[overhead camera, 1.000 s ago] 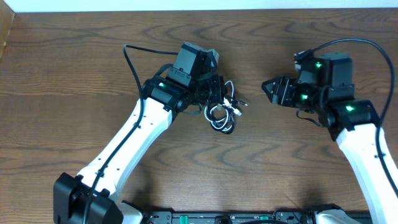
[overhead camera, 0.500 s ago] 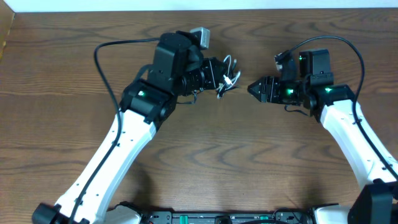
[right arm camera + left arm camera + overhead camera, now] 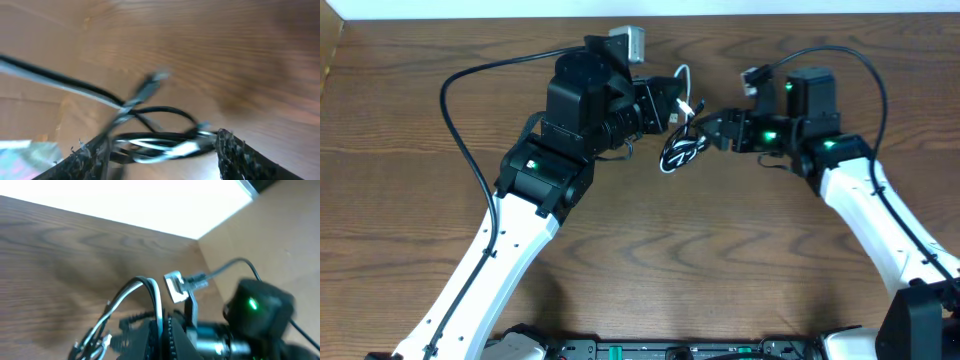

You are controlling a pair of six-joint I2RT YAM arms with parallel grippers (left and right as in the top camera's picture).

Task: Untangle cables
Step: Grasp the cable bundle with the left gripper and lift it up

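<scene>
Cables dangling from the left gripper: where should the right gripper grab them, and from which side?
Probably the loose bottom loops of the cables, coming from the side where the right gripper is. The left gripper holds the top, and the right wrist view shows loops lying between its open fingers.
</scene>
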